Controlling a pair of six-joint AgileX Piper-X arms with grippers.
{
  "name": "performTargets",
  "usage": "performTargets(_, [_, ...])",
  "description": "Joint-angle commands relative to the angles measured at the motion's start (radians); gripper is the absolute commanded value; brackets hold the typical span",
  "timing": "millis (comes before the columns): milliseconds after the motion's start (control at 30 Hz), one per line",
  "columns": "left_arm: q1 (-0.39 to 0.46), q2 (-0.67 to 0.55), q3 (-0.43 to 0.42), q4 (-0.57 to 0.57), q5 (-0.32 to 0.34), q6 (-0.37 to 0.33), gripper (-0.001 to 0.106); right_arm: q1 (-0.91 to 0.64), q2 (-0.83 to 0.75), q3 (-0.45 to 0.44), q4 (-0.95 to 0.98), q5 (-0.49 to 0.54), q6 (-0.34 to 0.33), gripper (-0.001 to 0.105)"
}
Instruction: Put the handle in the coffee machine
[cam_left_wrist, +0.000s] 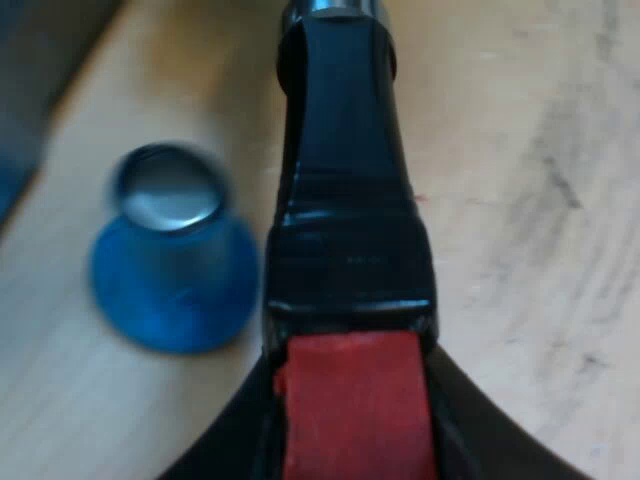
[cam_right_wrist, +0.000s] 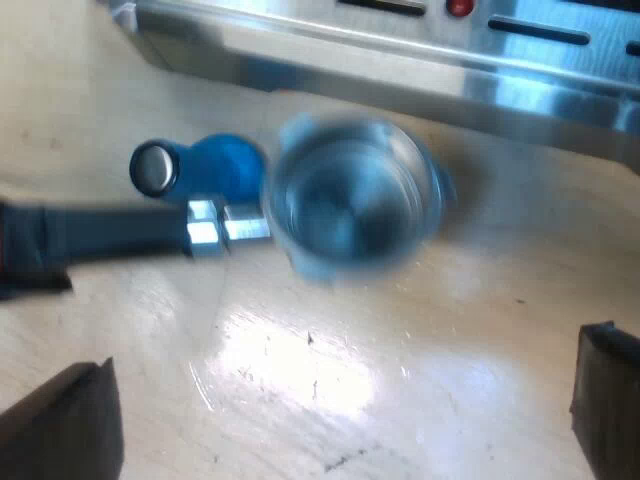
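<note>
My left claw (cam_left_wrist: 350, 395) pinches the red tip (cam_left_wrist: 355, 435) of the dark-handled metal holder (cam_left_wrist: 345, 200); my right claw (cam_right_wrist: 335, 420) is spread.
From my left wrist: one black finger presses on each side of the red tip; the dark handle runs straight out ahead of my fingertips over the pale wooden table (cam_left_wrist: 560, 200); a blue tamper with a round metal face (cam_left_wrist: 172, 255) sits just beside the handle, not touching it. From my right wrist: my fingers stand wide apart with nothing between them; ahead of them is the holder's round metal basket, its handle reaching sideways; I cannot tell whether the basket touches the table; the tamper lies just beyond the handle; farther ahead stands the steel-fronted espresso machine (cam_right_wrist: 400, 60), apart from the holder.
</note>
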Motion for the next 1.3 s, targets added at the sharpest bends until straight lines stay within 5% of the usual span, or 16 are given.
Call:
performTargets(33, [0.041,-0.003,-0.004,-0.011,0.048,0.019,0.000,0.073,-0.046,-0.008,0.029,0.110,0.058,0.092])
performTargets(267, [0.057,-0.003,-0.026,-0.015,0.050,0.019,0.000,0.212,-0.065,-0.008,0.025,0.317,0.120,0.092])
performTargets(300, [0.057,-0.003,-0.031,-0.016,0.050,0.019,0.000,0.288,-0.065,0.000,0.020,0.430,0.163,0.092])
performTargets(600, [0.057,-0.001,-0.099,-0.021,0.073,0.019,0.000,0.439,-0.065,0.074,-0.096,0.751,0.224,0.092])
performTargets(1133, [0.058,0.001,-0.146,-0.051,0.065,0.019,0.000,0.443,-0.042,0.109,-0.208,0.799,0.222,0.092])
performTargets(1167, [0.137,0.001,-0.146,-0.076,0.076,0.019,0.000,0.446,-0.012,0.109,-0.252,0.835,0.214,0.092])
performTargets(1300, [0.208,0.001,-0.146,-0.112,0.114,0.019,0.000,0.446,0.052,0.109,-0.306,0.919,0.214,0.092])
